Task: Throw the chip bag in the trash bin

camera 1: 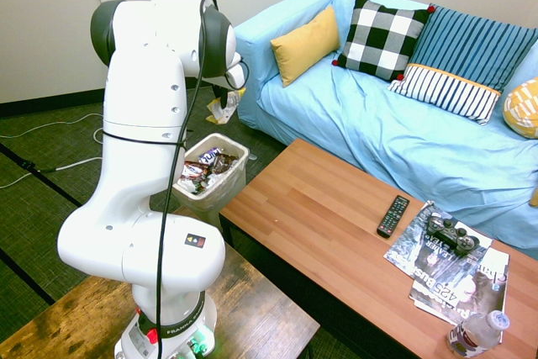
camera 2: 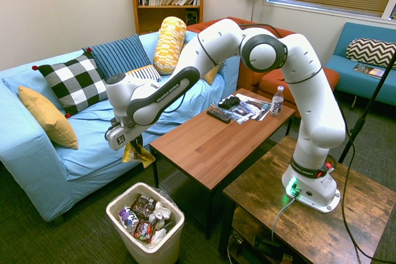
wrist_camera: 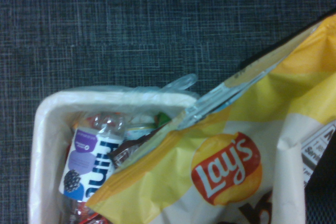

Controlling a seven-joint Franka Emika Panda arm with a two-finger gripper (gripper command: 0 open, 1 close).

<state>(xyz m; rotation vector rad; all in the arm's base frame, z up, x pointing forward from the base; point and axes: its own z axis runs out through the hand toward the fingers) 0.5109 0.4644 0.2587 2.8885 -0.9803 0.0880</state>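
The gripper (camera 2: 131, 146) seemingly grips the chip bag (camera 2: 137, 154), hanging above the trash bin (camera 2: 130, 235); only 1 step remains: release.

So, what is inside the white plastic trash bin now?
The white plastic trash bin holds dark wrappers and a crushed bottle with a purple label. Anything below this top layer is covered.
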